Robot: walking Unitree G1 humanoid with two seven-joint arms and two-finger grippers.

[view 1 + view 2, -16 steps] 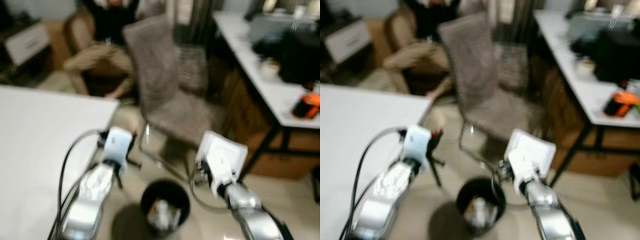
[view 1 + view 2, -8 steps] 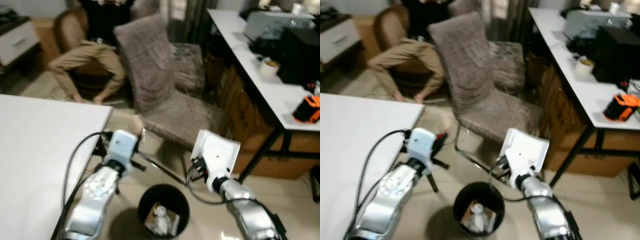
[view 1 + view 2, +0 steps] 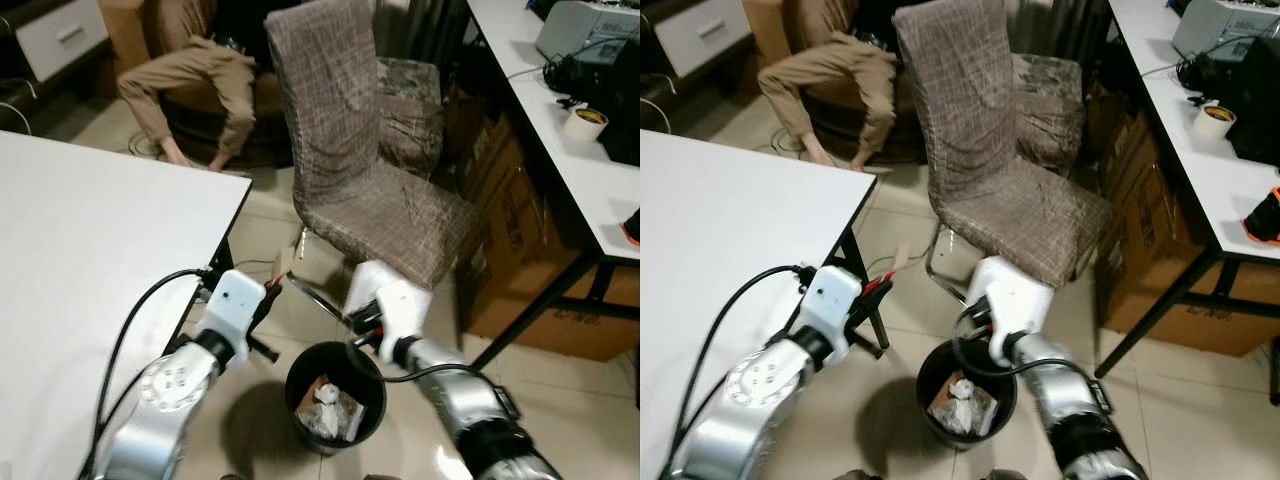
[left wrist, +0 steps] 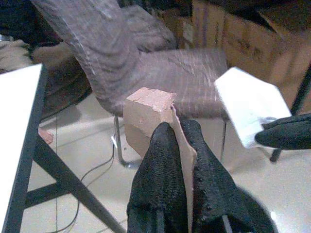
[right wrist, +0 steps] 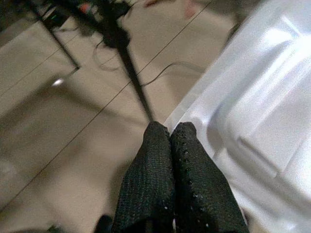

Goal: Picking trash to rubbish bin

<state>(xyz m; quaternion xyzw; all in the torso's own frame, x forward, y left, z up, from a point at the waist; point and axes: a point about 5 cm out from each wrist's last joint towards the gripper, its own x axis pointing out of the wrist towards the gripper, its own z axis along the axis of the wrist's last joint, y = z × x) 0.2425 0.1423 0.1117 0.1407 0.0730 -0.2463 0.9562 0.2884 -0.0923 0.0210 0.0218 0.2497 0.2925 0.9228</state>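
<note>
Head views: black rubbish bin standing on the tiled floor, between the two silver arms, with crumpled paper scraps lying inside. Just above its rim, a white tray-like piece carried at the end of the right arm. Left arm reaching forward beside the corner of the white desk, with a small tan cardboard piece at its tip. Beyond the bin, a brown plaid-covered chair; farther back, a person's tan trouser legs. On the right, a second white desk carrying a tape roll, with cardboard boxes beneath.

Left wrist view: left pincer clamped onto the cardboard piece, a thin flap pinched between both black fingers, the boxy end sticking out past the tips. White tray-like piece off to one side, held by another dark fingertip.

Right wrist view: right pincer closed, fingers pressed together against the edge of the white tray-like piece; tiled floor and a dark desk leg behind.
</note>
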